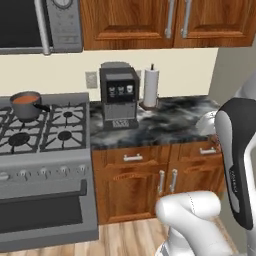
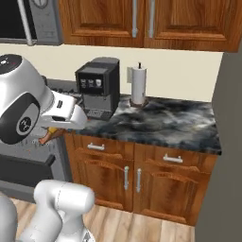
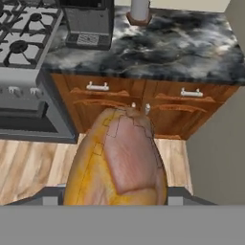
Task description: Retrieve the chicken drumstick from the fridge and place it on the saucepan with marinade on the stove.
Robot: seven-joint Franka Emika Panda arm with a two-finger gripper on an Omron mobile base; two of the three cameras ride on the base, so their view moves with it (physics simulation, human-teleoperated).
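The chicken drumstick (image 3: pixel 117 160) is seen very large in the lower middle of the hand view, an orange-brown piece with a pinkish patch, sitting between the two dark finger tips at the bottom edge; it is held by the hand (image 3: pixel 117 198), whose jaws are set apart around the meat. In the right base view a small orange-brown tip of the drumstick (image 2: pixel 48 135) is seen at the left edge, under the white forearm, and it appears to hang in front of the stove, though the arm covers most of it there. The saucepan (image 1: pixel 27 105) is seen in the left part of the left base view, standing on a rear burner of the stove (image 1: pixel 45 150), with its handle pointed to the right and the red-orange marinade (image 1: pixel 25 99) filling it. The drumstick and the saucepan are well apart. To the right of the stove a dark marbled tabletop (image 1: pixel 165 122) is carried on wooden cabinets (image 1: pixel 150 185) with pale handles. On the tabletop a dark coffee machine (image 1: pixel 119 95) stands just beside the stove, and a white paper towel roll (image 1: pixel 151 87) stands upright near it, against the cream wall. Wooden wall cabinets (image 2: pixel 142 21) run along the top, and a microwave (image 1: pixel 35 22) is seen in the upper left of the left base view. A grey side wall runs down the right edge of the right base view.
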